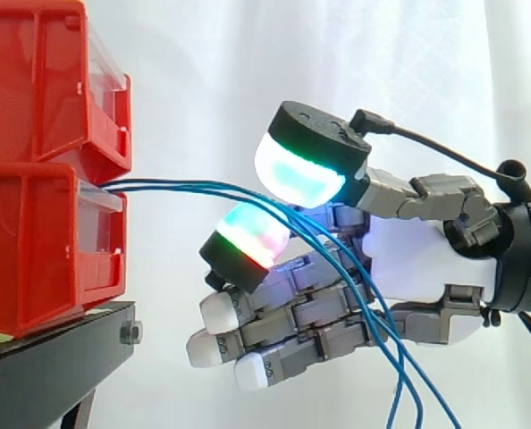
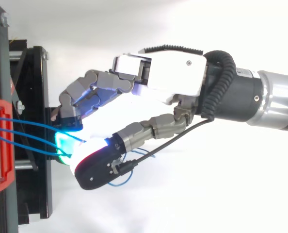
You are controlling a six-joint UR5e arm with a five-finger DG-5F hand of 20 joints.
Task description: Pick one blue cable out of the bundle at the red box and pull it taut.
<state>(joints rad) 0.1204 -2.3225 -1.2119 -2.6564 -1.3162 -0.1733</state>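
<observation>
Several thin blue cables (image 1: 185, 186) leave the front of the lower red box (image 1: 33, 250) and run right, then droop down past the palm. My hand (image 1: 417, 259) reaches in from the right, just off the box front. Its thumb pad (image 1: 301, 170) glows cyan and green above the cables, and one finger pad (image 1: 248, 237) glows green and red just below. The two pads are slightly apart, with the blue cable strands between them. The other fingers (image 1: 239, 335) lie curled lower, white-tipped, holding nothing. From above, the cables (image 2: 27, 127) converge toward the glowing pads of the hand (image 2: 168, 73).
A second red box (image 1: 33, 80) sits stacked on the lower one. Both rest on a black stand (image 1: 51, 357), whose frame (image 2: 37, 97) lies under the fingertips in the top view. A white curtain hangs behind. Slack cable loops (image 2: 120, 182) lie beneath the thumb.
</observation>
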